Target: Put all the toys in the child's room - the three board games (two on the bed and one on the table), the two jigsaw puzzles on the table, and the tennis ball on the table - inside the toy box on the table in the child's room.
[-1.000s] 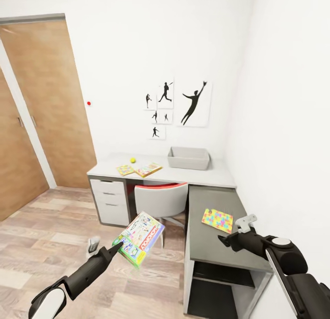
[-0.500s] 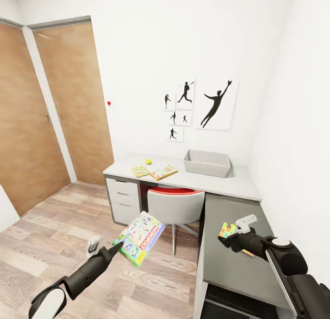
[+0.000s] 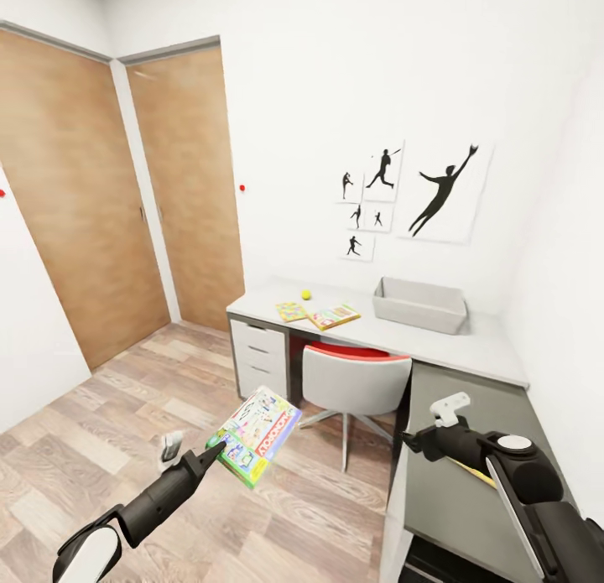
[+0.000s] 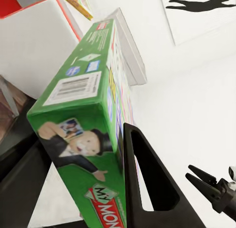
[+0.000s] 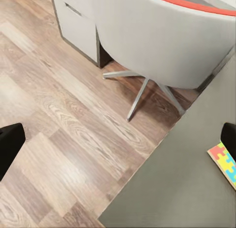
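The left gripper (image 3: pixel 220 451) is clamping the green-edged board game (image 3: pixel 256 434), carrying it tilted over the floor, near-left of the table (image 3: pixel 482 348). To finish well, it should be riding level and high enough to be clearing the chair (image 3: pixel 355 384) before reaching the toy box (image 3: pixel 419 305) at the far right. The tennis ball (image 3: pixel 306 295), a jigsaw puzzle (image 3: pixel 291 312) and another game (image 3: pixel 334 316) are lying far-centre. The right gripper (image 3: pixel 417 439) is hovering empty, fingers apart, above the grey corner top. Compared with the earlier frame, the view is swinging left, showing more door.
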Controlling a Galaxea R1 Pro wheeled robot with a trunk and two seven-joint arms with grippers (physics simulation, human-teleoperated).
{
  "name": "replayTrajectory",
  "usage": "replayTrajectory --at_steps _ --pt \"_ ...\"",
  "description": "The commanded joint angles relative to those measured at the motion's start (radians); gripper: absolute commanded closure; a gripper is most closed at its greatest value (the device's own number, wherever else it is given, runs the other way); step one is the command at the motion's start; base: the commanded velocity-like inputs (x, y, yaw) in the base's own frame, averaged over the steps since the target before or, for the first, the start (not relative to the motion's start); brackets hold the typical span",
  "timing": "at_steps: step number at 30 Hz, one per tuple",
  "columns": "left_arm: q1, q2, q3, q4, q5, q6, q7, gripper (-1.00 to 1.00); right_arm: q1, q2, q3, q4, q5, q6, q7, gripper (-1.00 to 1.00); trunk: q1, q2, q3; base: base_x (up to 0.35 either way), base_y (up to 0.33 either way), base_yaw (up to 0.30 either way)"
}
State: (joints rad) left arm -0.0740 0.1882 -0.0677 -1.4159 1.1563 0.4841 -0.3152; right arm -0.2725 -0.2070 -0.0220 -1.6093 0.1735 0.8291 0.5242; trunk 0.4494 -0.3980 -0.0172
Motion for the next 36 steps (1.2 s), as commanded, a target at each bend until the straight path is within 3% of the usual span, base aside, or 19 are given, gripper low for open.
replayTrajectory --at_steps 1,22,36 --pt "-0.001 0.000 -0.001 0.000 0.011 0.005 0.001 1.00 -0.001 0.000 -0.001 -0.001 0.010 0.003 0.010 -1.00 0.001 -0.002 -0.002 0.000 0.000 0.289" --pt "-0.001 0.001 -0.001 0.000 0.008 0.005 0.000 1.00 -0.001 -0.001 -0.003 -0.001 0.010 0.003 0.010 -1.00 0.001 -0.002 -0.002 0.004 0.000 0.247" --pt "-0.001 0.000 -0.001 0.000 0.006 0.004 -0.001 1.00 -0.001 -0.002 -0.005 -0.001 0.009 0.002 0.012 -1.00 0.001 -0.002 -0.002 0.293 0.000 0.011"
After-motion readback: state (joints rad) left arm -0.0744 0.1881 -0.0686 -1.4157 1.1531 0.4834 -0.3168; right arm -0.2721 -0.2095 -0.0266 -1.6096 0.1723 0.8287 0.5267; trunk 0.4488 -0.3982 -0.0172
